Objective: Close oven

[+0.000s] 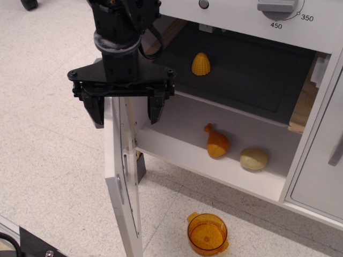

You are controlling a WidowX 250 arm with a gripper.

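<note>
Overhead, hand (pixel 125 110) apparently straddles oven door's (pixel 124 182) edge.

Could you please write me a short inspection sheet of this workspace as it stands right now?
Surface: pale speckled floor; no tabletop seen.
Job's things: oven open, its door swung out and seen edge-on; temperature dial above.
Clutter: yellow corn piece in the dark cavity; orange chicken leg and pale potato on the white shelf below; orange cup on the floor.
Grippers: gripper open, one of its fingers on each side of the door's top edge.
Cables: black cable by the wrist.
Surroundings: cabinet door at right.
</note>
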